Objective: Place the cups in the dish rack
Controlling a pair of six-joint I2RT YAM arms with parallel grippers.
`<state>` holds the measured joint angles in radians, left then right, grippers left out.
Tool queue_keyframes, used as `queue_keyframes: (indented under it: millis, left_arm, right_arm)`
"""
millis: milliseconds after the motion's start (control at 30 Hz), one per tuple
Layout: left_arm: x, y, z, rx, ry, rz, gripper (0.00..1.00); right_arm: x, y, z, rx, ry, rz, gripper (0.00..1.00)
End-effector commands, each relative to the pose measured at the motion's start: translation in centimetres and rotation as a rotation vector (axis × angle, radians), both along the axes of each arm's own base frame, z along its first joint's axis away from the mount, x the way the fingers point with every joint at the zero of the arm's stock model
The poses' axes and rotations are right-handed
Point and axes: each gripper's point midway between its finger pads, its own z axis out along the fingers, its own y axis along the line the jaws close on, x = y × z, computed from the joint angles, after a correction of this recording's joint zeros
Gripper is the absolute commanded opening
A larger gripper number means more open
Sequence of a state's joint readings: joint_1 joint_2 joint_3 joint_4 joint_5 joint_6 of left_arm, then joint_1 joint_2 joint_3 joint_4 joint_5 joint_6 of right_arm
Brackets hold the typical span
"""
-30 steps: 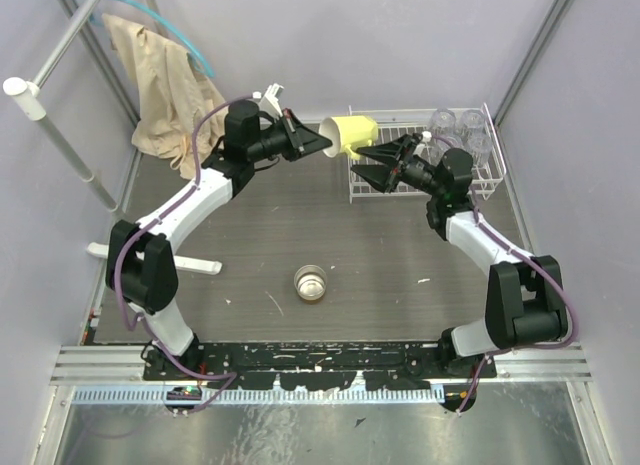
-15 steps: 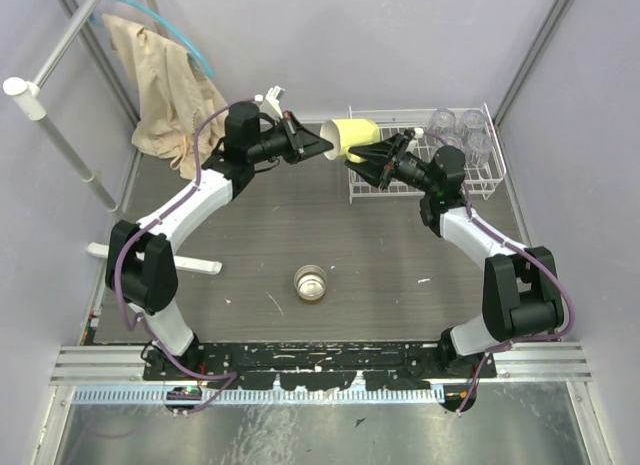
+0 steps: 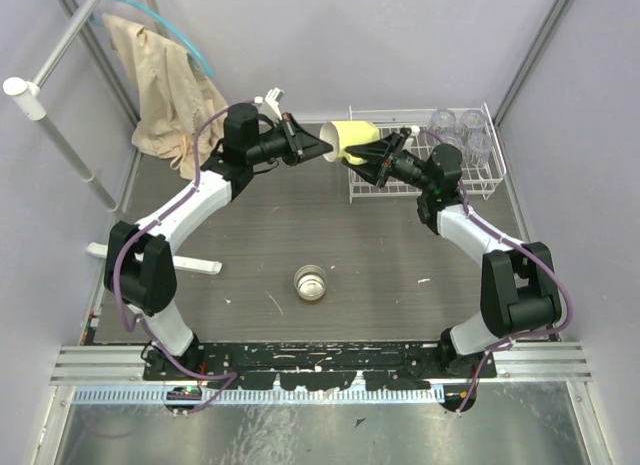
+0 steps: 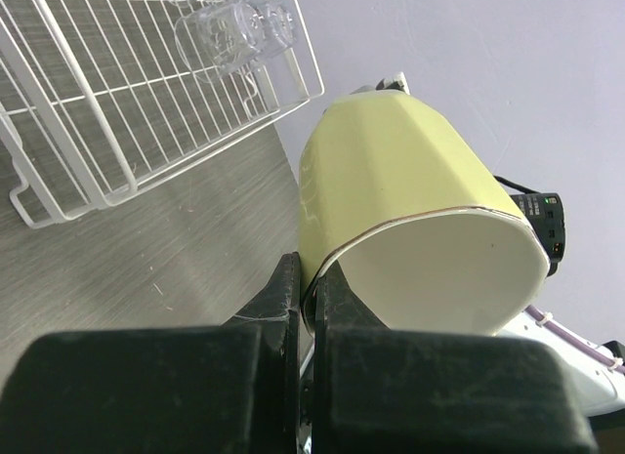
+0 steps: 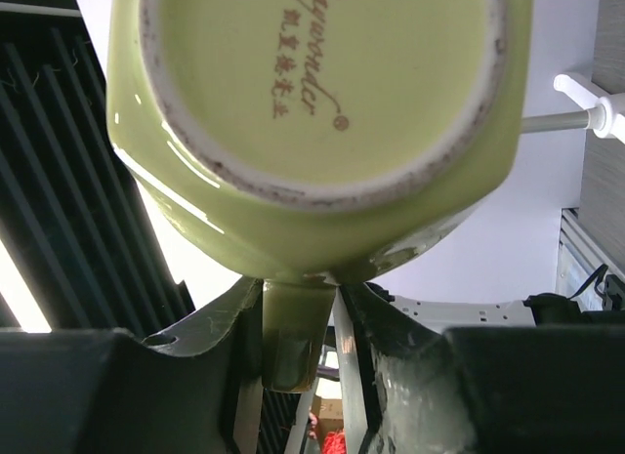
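- Two sets of fingers are crowding one cup in the top view. My left fingers (image 3: 320,148) are pinching the pale yellow mug (image 3: 352,135) by its rim and holding it on its side in the air at the left end of the dish rack (image 3: 352,193). My right fingers (image 3: 362,161) are reaching in at its base end.
- Clear tumblers (image 3: 458,125) are standing in the rack's far right corner. The metallic-brown cup (image 3: 312,283) is sitting on the table (image 3: 400,275), well apart from the rack.
- Looking through the left wrist view, my left fingers are closing almost fully on the mug's wall, one outside and one inside the mouth. The rack is lying beyond and below.
- Looking through the right wrist view, the mug's base is filling the frame and its handle (image 5: 293,337) is sitting between my narrowly parted right fingers. I cannot tell whether they are pressing on it yet.
- I am judging the mug to be glazed ceramic: rigid, fairly heavy for its size, slick and liable to chip. The rim pinch is giving me only a thin purchase. The handle is looking like the surer hold for lowering it gently onto the wires.
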<state>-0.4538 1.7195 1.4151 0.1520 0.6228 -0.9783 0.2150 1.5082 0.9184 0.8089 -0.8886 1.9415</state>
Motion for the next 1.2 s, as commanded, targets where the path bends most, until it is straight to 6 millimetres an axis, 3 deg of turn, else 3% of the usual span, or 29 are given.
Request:
queue_keyframes:
  millis: [0, 233, 400, 500, 700, 800, 1000, 1167]
  left_arm:
    - [-2.0, 0.1, 5.5, -0.094, -0.134, -0.051, 0.00]
    - [-2.1, -0.1, 5.3, -0.101, -0.118, -0.061, 0.00]
    - [-2.2, -0.1, 4.7, -0.094, -0.096, -0.065, 0.00]
    - [-2.1, 0.0, 4.3, -0.079, -0.089, -0.056, 0.04]
    - [-1.6, 0.4, 3.5, -0.035, -0.077, -0.026, 0.35]
    - [-1.1, 0.9, 3.2, -0.017, -0.068, -0.002, 0.39]
    - [0.2, 2.6, 1.8, 0.021, -0.024, 0.082, 0.56]
    - [0.9, 3.7, 0.8, 0.043, 0.012, 0.117, 0.60]
  right_arm:
    - [0.0, 0.2, 2.7, 0.028, -0.097, -0.006, 0.34]
    - [-0.1, 0.3, 2.7, 0.030, -0.101, -0.003, 0.26]
    - [0.0, 0.2, 2.7, 0.036, -0.110, -0.001, 0.02]
    - [0.0, 0.3, 2.8, 0.038, -0.119, 0.000, 0.01]
    - [0.1, 0.2, 3.1, 0.006, -0.156, -0.019, 0.01]
    - [0.4, -0.2, 3.5, 0.002, -0.177, -0.036, 0.01]
    - [1.6, -1.7, 4.1, -0.016, -0.206, -0.086, 0.01]
    - [3.4, -3.0, 4.3, -0.033, -0.230, -0.116, 0.01]
